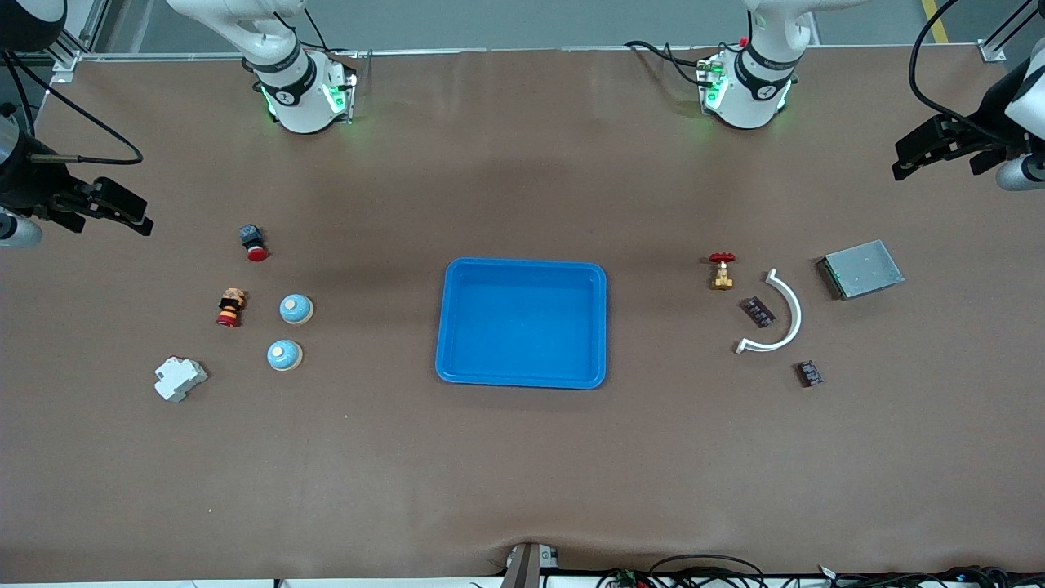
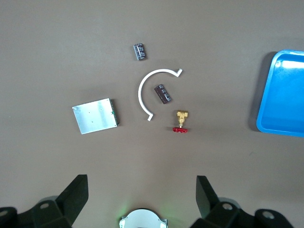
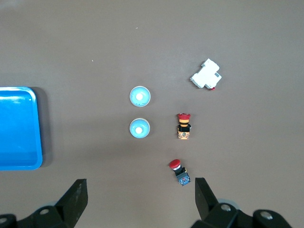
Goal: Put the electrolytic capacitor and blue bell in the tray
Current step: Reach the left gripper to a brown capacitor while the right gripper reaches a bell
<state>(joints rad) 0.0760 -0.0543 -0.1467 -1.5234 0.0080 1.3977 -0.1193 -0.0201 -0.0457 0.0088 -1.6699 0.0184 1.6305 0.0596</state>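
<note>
The bright-blue tray lies empty at the table's middle. Two blue bells sit side by side toward the right arm's end and show in the right wrist view. Two small dark capacitors lie toward the left arm's end and show in the left wrist view. My right gripper is open and empty, high over its end of the table. My left gripper is open and empty, high over its end.
By the capacitors are a white curved strip, a brass valve with a red handle and a flat grey metal box. By the bells are two red push buttons and a white breaker.
</note>
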